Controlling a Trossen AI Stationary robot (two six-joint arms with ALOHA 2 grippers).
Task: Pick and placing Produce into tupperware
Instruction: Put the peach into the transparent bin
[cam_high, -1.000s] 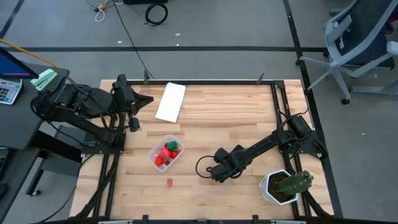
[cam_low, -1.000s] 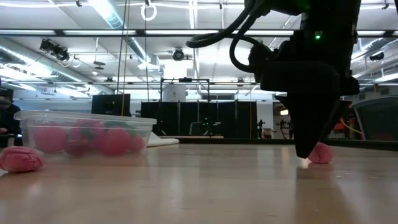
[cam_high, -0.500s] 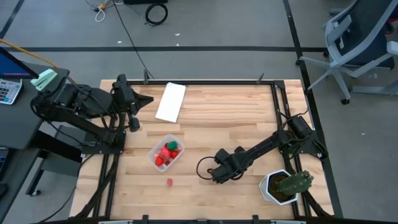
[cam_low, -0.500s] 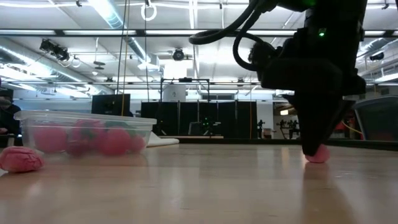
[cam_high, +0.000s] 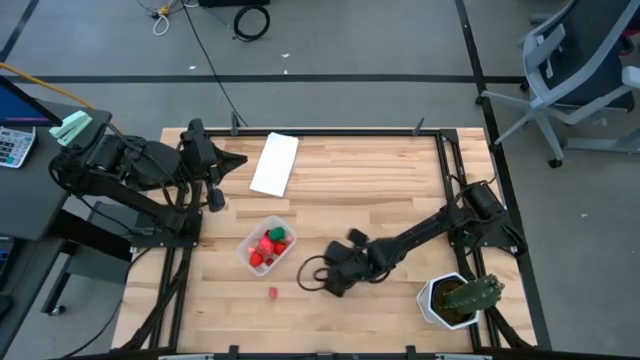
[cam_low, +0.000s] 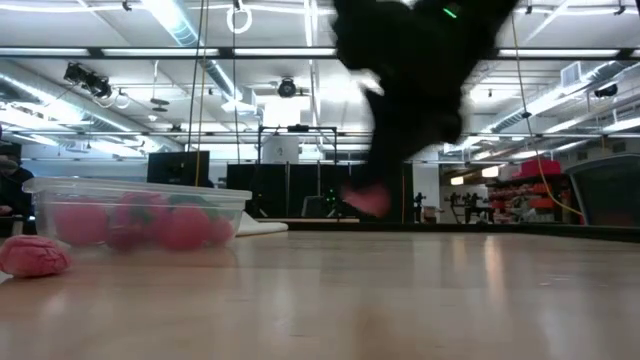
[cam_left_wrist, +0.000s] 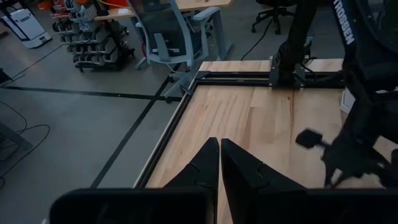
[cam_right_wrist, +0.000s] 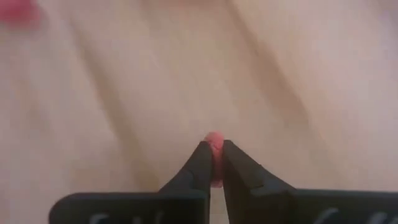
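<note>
Our right pincer (cam_right_wrist: 212, 163) squeezes a small pink piece (cam_right_wrist: 214, 149) right of the tupperware (cam_high: 268, 246) (half full); our left pincer (cam_left_wrist: 219, 163) waits closed, far left.

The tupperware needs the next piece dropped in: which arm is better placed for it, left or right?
Right. The right gripper is shut on a pink piece and sits just beside the tupperware. The left gripper is empty at the table's far left edge.

A blurred dark arm (cam_low: 415, 90) hangs above the table (cam_low: 400, 300) with something pink (cam_low: 366, 201) at its tip, right of the tupperware (cam_low: 135, 212) of pink produce (cam_low: 80, 222).
</note>
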